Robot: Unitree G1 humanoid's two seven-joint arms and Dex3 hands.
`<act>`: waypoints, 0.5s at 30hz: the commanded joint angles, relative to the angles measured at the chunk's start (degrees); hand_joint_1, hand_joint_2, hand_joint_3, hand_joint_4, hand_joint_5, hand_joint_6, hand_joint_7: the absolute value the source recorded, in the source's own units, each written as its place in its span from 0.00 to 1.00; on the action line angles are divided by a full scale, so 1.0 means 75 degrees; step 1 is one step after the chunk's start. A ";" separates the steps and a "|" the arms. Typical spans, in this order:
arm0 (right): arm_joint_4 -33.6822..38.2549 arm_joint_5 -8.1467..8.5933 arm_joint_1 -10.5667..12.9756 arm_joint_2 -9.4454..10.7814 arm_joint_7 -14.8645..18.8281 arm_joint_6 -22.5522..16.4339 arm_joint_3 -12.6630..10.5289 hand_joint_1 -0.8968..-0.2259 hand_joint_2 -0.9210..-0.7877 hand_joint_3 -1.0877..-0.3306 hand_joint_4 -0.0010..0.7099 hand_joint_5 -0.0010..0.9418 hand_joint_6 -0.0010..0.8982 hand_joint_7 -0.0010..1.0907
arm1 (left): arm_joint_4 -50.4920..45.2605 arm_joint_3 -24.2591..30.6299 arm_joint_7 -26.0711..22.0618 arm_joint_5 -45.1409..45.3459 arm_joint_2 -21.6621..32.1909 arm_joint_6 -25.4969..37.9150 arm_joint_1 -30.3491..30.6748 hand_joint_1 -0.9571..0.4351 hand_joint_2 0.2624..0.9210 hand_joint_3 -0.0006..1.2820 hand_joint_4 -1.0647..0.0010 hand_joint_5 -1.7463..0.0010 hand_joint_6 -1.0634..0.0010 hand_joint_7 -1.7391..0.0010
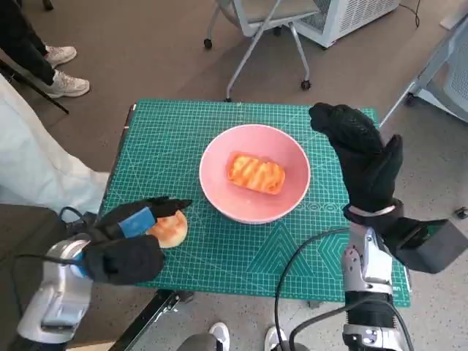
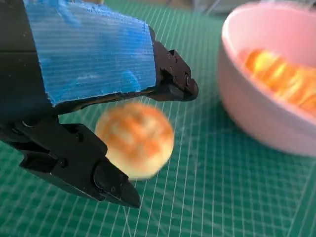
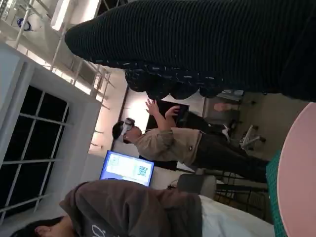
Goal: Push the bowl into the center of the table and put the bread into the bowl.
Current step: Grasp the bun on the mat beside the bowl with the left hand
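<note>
A pink bowl (image 1: pixel 292 194) stands near the middle of the green cutting mat (image 1: pixel 168 139), with an orange toasted bread slice (image 1: pixel 256 174) lying in it. A round pale bun (image 1: pixel 170 229) sits on the mat left of the bowl. My left hand (image 1: pixel 131 238) reaches around the bun (image 2: pixel 134 139), one black finger (image 2: pixel 170 84) on each side of it with gaps showing. My gloved right hand (image 1: pixel 362 157) hangs raised beside the bowl's right rim, fingers spread and empty. The bowl's rim (image 3: pixel 301 173) shows under the glove (image 3: pixel 207 44) in the right wrist view.
A person's white trousers lie close to the table's left edge, and feet (image 1: pixel 62 69) show at the far left. An office chair (image 1: pixel 263 25) stands behind the table. Shoes (image 1: pixel 219 335) show at the near edge. Two people (image 3: pixel 187 145) appear in the right wrist view.
</note>
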 commanded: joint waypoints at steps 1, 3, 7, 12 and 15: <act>0.0001 0.0044 0.0200 -0.0011 0.0013 0.0127 -0.0027 0.32 0.00 0.46 0.33 0.00 0.10 0.51 | 0.0289 -0.0187 -0.0139 0.0149 0.0022 0.0258 -0.0240 0.73 0.77 0.02 0.71 0.98 0.62 0.99; -0.0010 0.0039 0.0209 -0.0005 0.0005 0.0127 -0.0025 0.32 0.00 0.46 0.33 0.00 0.10 0.51 | 0.0541 -0.0279 -0.0142 0.0231 0.0022 0.0318 -0.0354 0.74 0.80 0.02 0.65 0.98 0.56 0.97; -0.0031 0.0024 0.0221 0.0003 -0.0017 0.0131 -0.0019 0.32 0.00 0.45 0.33 0.00 0.09 0.51 | 0.0857 -0.0433 -0.0029 0.0423 0.0040 0.0346 -0.0465 0.77 0.84 0.03 0.49 0.96 0.43 0.95; -0.0039 0.0031 0.0226 0.0004 -0.0025 0.0151 -0.0029 0.32 0.00 0.46 0.33 0.00 0.09 0.51 | 0.0943 -0.0474 0.0409 0.0734 0.0130 0.0060 -0.0365 0.74 0.93 0.05 0.34 0.62 0.39 0.64; -0.0050 0.0035 0.0228 0.0004 -0.0030 0.0162 -0.0035 0.32 0.00 0.46 0.33 0.00 0.09 0.51 | 0.0839 -0.0345 0.0646 0.0715 0.0168 -0.0204 -0.0225 0.71 0.95 0.06 0.30 0.44 0.39 0.45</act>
